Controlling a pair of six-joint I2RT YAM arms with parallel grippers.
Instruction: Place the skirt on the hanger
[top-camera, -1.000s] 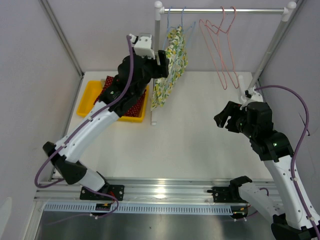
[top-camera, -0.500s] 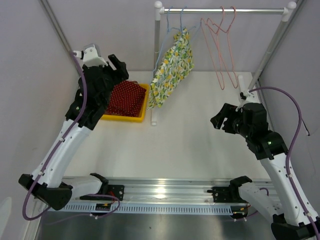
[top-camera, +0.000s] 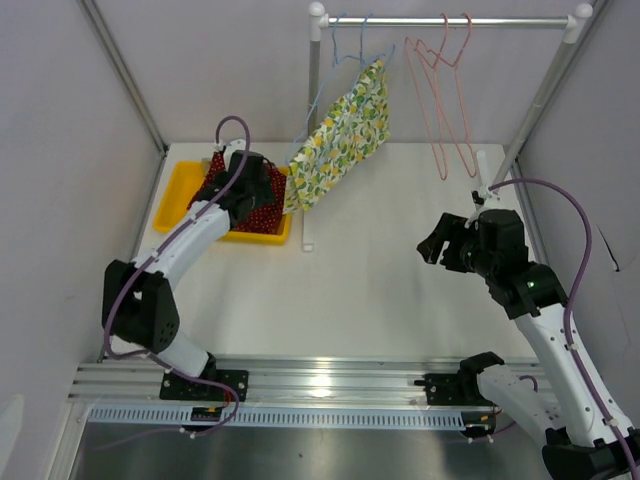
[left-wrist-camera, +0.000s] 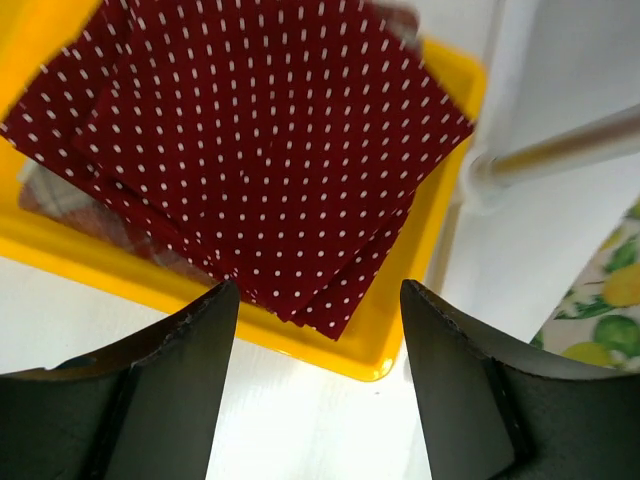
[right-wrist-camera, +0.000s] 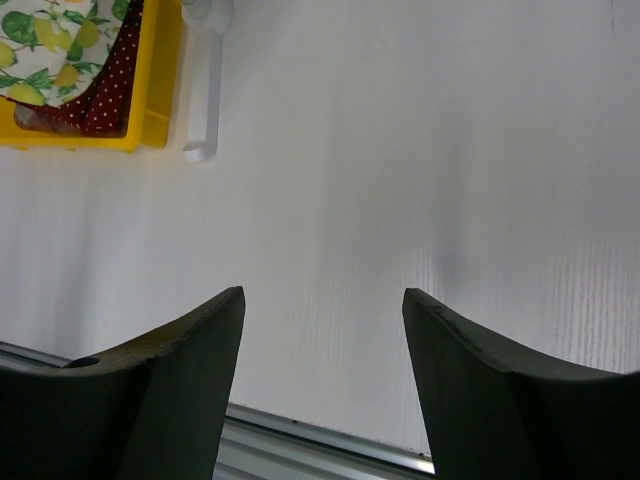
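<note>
Your lemon-print skirt hung from the blue hanger, long axis slanting down-left toward the yellow tray. Only the left wrist view showed your left claw gaping empty over red dotted cloth; right claw gaped empty too.

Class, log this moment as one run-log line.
left gripper open above red dotted cloth in yellow tray | right gripper open, empty, over table | lemon-print skirt hanging below rail

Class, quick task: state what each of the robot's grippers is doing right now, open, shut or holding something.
Left gripper: open, holding nothing, over the red dotted cloth.
Right gripper: open, holding nothing.
</note>
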